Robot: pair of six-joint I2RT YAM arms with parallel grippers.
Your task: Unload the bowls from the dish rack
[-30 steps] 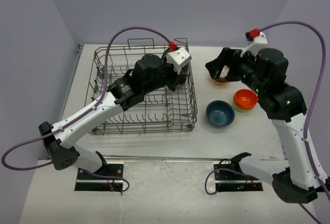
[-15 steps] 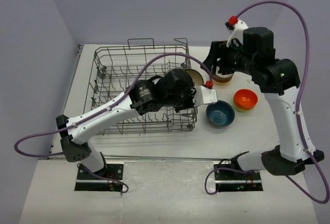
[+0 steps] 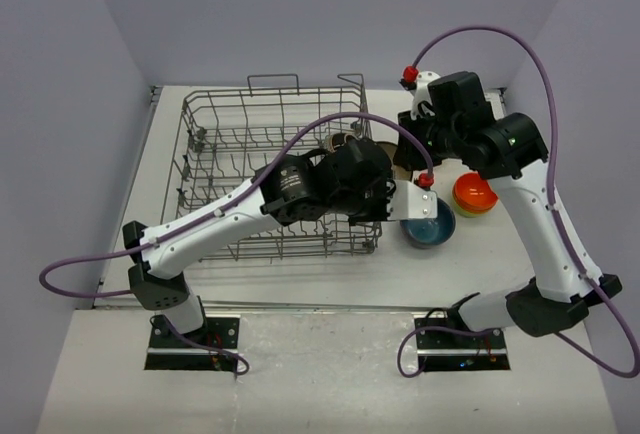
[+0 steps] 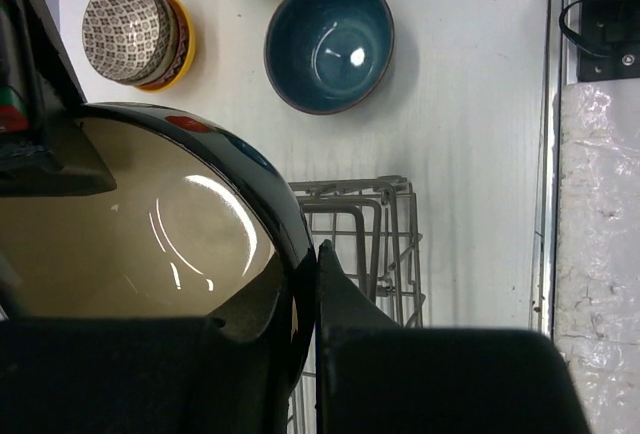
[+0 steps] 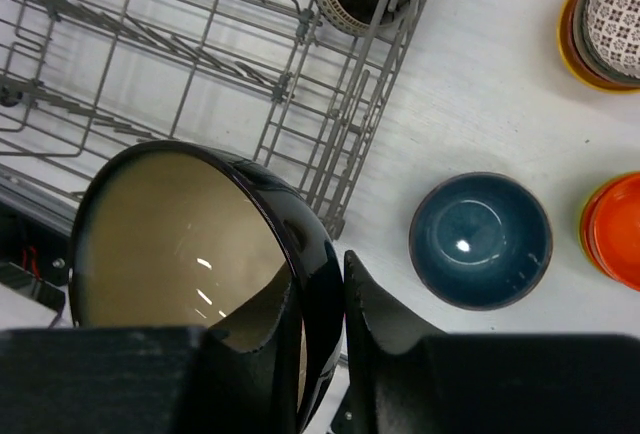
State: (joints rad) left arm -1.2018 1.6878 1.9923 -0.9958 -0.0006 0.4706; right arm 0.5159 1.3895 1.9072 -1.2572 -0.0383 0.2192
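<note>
Handover: black bowl [image 4: 150, 224] sits between the left gripper's [image 4: 305, 289] narrow jaws, pinched at its rim. The right gripper [image 5: 322, 289] nips that same rim, dish rack [image 5: 150, 54] below both. Glazed, rigid, slick, likely chippable, so bite deep on the wall.

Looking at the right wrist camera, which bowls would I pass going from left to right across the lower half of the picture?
black bowl with cream inside → dark blue bowl → orange bowl, cut off by the right edge
</note>
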